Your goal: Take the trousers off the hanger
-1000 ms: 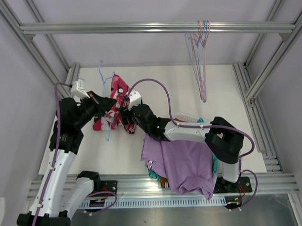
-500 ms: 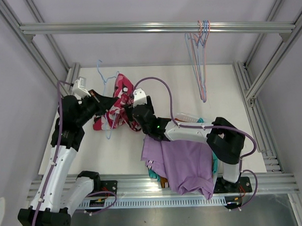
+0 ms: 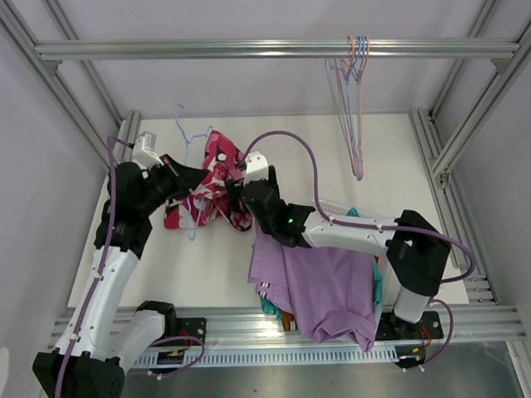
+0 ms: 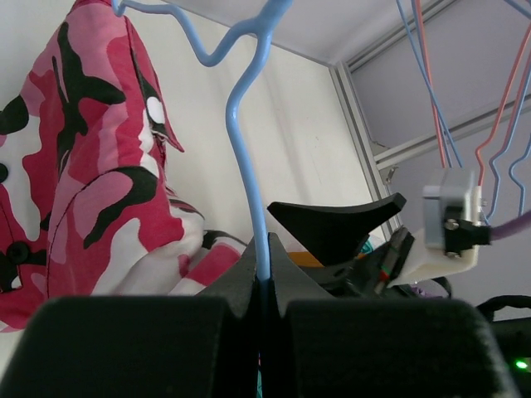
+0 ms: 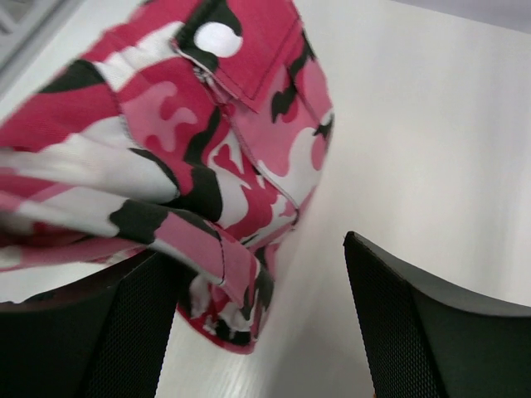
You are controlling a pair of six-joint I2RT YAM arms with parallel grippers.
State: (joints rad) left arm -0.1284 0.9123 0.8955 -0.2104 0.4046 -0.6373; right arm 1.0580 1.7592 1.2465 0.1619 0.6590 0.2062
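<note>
Top external view: the camouflage trousers [image 3: 213, 179] are seen hanging above the white table [image 3: 334, 152], left of centre, with the blue hanger [image 3: 185, 136] caught among them and its hook raised toward the far edge. The hanger's wire is clamped in the closed left gripper [image 4: 264, 274], while the right gripper [image 5: 265, 315] is held at the cloth's right edge, fingers spread wide and ungripped. Near the front edge a lilac garment [image 3: 327, 289] is draped over a pile.
</note>
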